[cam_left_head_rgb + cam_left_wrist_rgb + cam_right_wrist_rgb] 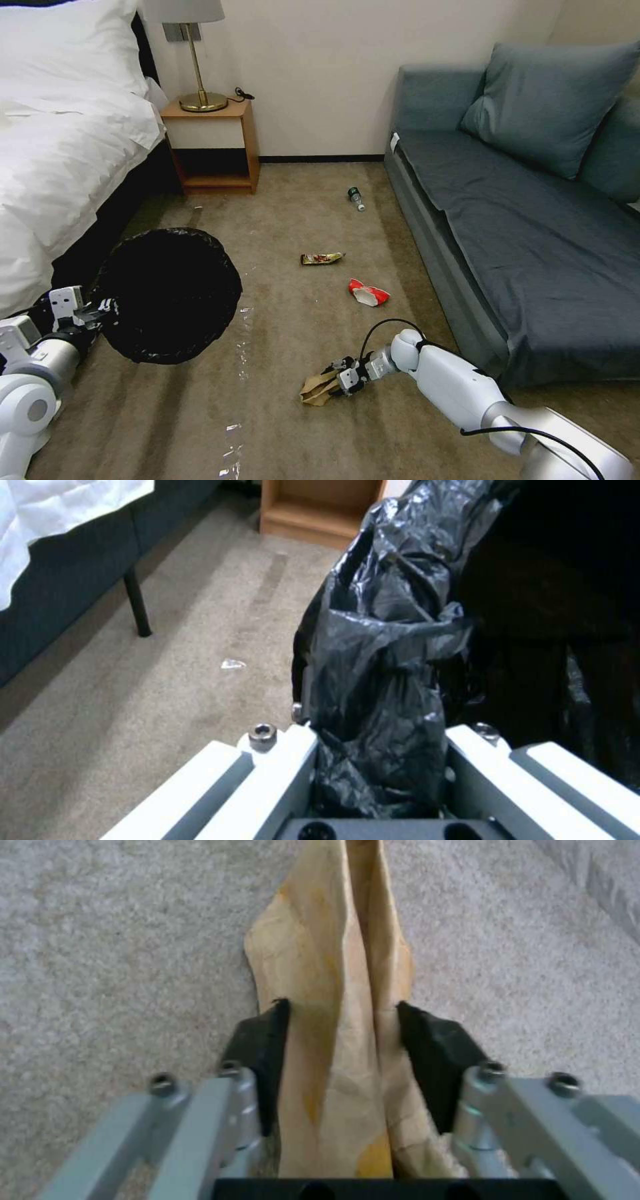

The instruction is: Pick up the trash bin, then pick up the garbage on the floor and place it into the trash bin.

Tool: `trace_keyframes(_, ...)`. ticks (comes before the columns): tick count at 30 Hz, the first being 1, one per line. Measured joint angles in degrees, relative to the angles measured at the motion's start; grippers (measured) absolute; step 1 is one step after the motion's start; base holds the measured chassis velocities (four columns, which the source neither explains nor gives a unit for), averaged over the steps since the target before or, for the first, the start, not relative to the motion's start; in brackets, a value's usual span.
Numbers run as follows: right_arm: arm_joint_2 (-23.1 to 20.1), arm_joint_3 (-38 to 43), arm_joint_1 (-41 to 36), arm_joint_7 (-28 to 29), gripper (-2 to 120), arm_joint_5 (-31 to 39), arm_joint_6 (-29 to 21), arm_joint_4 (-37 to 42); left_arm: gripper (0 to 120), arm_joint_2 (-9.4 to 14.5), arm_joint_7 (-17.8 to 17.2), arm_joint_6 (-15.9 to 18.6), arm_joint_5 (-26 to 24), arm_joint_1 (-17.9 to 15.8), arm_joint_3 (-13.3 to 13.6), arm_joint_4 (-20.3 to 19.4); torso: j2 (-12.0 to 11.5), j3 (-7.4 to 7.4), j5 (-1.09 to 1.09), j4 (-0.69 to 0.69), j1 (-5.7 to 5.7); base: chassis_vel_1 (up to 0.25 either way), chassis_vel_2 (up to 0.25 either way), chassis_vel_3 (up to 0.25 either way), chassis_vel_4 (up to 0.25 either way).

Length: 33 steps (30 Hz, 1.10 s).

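Trash bin [170,293], lined with a crinkly black bag [380,670] folded over its rim, hangs at the left hand [93,313], close beside the bed [60,153] and above the carpet [280,413]. In the left wrist view that hand's fingers [287,760] are clenched on the bagged rim, the black plastic bunched between them.

Crumpled brown paper bag [319,389] lies on the carpet to the right of the bin, near the sofa's [533,267] front corner. The right hand [343,380] is down at it, and in the right wrist view its black pads [267,1050] press against both sides of the folded paper [340,1040], grasping it. Whether the paper bag has left the carpet cannot be told.

Farther from the bin, toward the wall, more garbage lies on the carpet: a red-and-white wrapper [368,293], beyond it a gold-and-dark snack wrapper [321,258], and beyond that, close to the sofa's far end, a small clear bottle with a green label [356,197]. They lie well apart from one another.

A wooden nightstand [213,143] stands between the bed and the sofa, against the wall, with a brass lamp [197,60] on top. A grey-blue cushion [547,100] leans on the sofa.
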Motion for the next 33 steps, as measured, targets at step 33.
trace_keyframes(33,-25.2,36.8,-13.8,1.2,0,52.2,-13.9,33.9,0,0.1,-1.5,-0.8,-0.6,-0.1,1.0,1.9,0.0,-0.01,-0.04,-0.07,0.00,0.000,0.000,0.000,0.000)
